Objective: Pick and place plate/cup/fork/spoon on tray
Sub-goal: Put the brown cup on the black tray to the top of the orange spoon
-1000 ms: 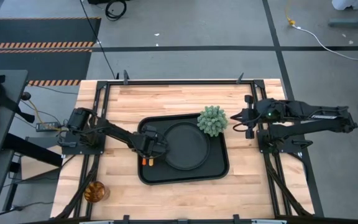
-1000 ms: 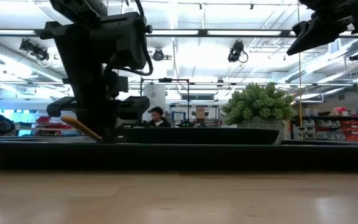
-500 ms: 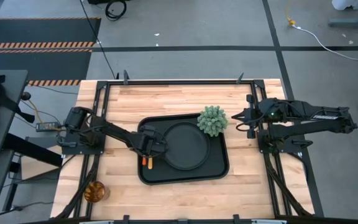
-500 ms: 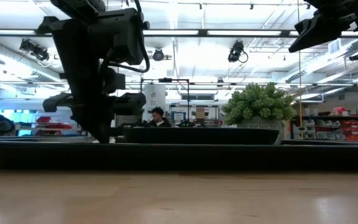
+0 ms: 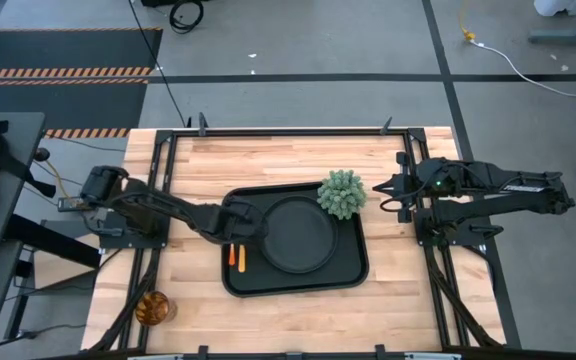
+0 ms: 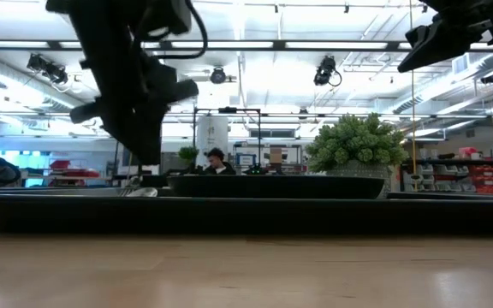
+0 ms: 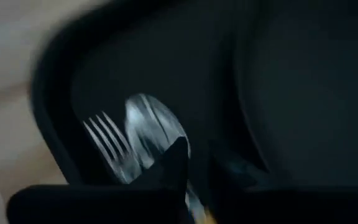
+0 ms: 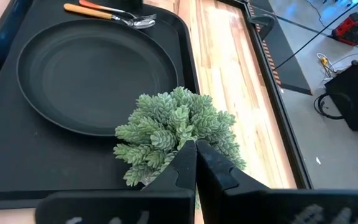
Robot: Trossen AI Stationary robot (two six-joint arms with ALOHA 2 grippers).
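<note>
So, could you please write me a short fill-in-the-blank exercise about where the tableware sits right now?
1. The plate lies on the ____.
2. The fork and spoon lie side by side, ____ of the plate in the high view.
3. The cup stands on the ____, off the tray.

Answers: tray; left; table

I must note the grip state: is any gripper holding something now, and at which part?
Nothing is held. The left gripper hangs over the tray, above the spoon and fork lying there. The right gripper, shut, waits empty beside the plant.

fork [image 5: 231, 257] & spoon [image 5: 241, 258] left of plate [image 5: 299, 234]
</note>
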